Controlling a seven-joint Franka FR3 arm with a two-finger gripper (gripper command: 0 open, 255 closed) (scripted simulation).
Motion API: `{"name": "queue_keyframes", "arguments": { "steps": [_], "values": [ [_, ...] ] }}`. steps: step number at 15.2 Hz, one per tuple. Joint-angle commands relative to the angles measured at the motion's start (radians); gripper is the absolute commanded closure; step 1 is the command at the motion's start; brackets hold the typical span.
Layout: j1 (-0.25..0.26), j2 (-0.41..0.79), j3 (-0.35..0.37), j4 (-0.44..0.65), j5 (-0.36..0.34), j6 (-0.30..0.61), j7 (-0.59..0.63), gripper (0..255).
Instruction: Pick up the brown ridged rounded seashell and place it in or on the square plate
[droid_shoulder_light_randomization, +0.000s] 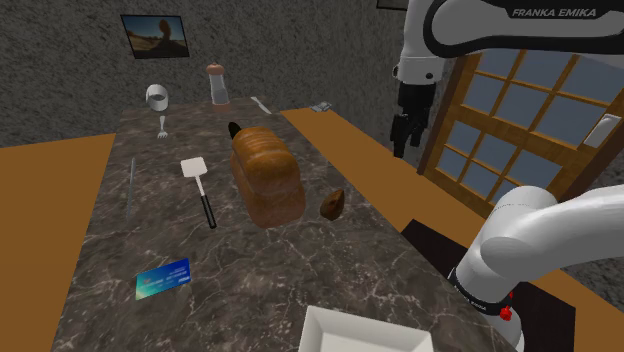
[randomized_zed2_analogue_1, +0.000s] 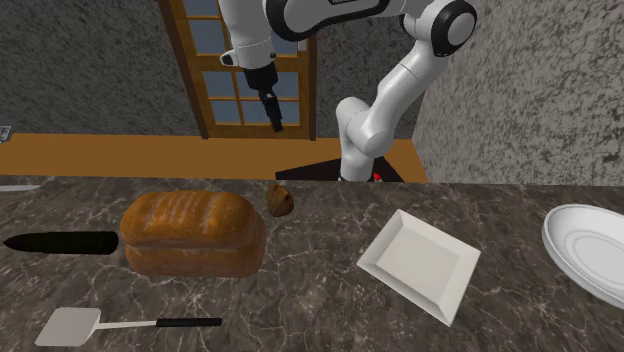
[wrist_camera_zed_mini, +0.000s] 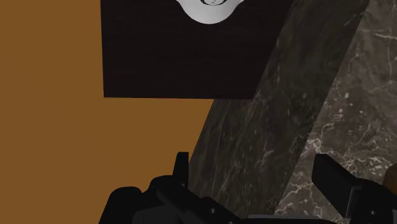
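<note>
Shell (droid_shoulder_light_randomization: 333, 203) on bench (droid_shoulder_light_randomization: 280, 262), close to the long edge nearest the stand (randomized_zed2_analogue_1: 310, 172) and just beside the loaf (droid_shoulder_light_randomization: 266, 175). A thin gap seems to part the two, though the second exterior view leaves it uncertain. Shell is free on its outer side, so an approach from above with fingers kept clear of the loaf looks workable.

Pincer (droid_shoulder_light_randomization: 403, 130) hangs high, off that same edge, over the floor (wrist_camera_zed_mini: 51, 127) and not yet above the shell. Fingers (wrist_camera_zed_mini: 334, 181) stand well apart, with nothing between them but the bench edge below: empty, spread ready for a grasp. Judgement: this is the reach step. Pincer must cross inward over the edge and drop a good way.

Square plate (randomized_zed2_analogue_1: 420, 262) lies flat and bare farther along the same edge, well apart from the shell. Round plate (randomized_zed2_analogue_1: 590, 250) sits beyond it toward the corner and is not the goal. Carry would run along the edge, loaf out of the path. Risk: the shell's rounded, ridged back may slip from a shallow grip.
</note>
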Motion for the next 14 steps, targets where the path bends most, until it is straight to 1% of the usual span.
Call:
{"name": "queue_keyframes", "arguments": {
  "steps": [1, 7, 14],
  "values": [
    [0.000, 0.000, 0.000, 0.000, 0.000, 0.000, 0.000, 0],
    [-0.005, 0.027, 0.120, -0.027, 0.192, 0.035, 0.294, 0],
    [-0.011, 0.126, 0.258, -0.005, 0.403, 0.142, 0.616, 0]
  ]
}}
